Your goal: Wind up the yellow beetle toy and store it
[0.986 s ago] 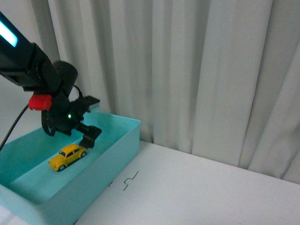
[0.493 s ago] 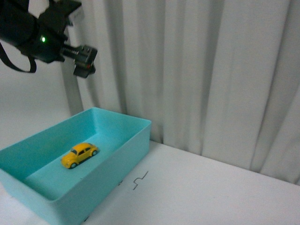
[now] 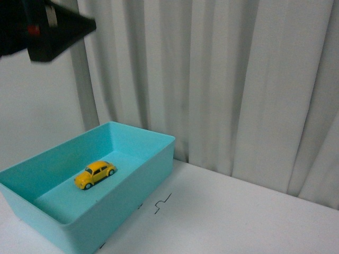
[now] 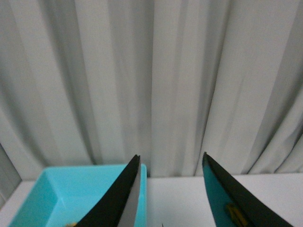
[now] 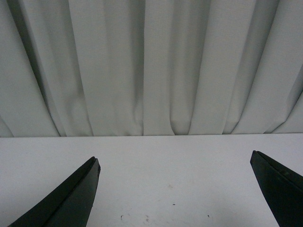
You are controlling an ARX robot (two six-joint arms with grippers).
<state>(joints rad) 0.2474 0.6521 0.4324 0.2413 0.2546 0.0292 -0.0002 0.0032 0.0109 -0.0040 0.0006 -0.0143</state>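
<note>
Yellow beetle toy (image 3: 95,174) is being contained within the teal bin (image 3: 132,196), its walls likely stopping any roll; left jaws above the bin and right jaws are being held apart, empty.

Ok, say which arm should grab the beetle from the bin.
Left, likely: the left gripper, open, hangs near the teal bin holding the yellow beetle toy; the right gripper sees no bin.

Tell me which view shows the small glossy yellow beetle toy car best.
Front view: the small glossy yellow beetle toy car sits whole, unobstructed, inside the turquoise plastic bin. Left wrist view catches only a yellow sliver at its edge; right wrist view shows none of it.
</note>
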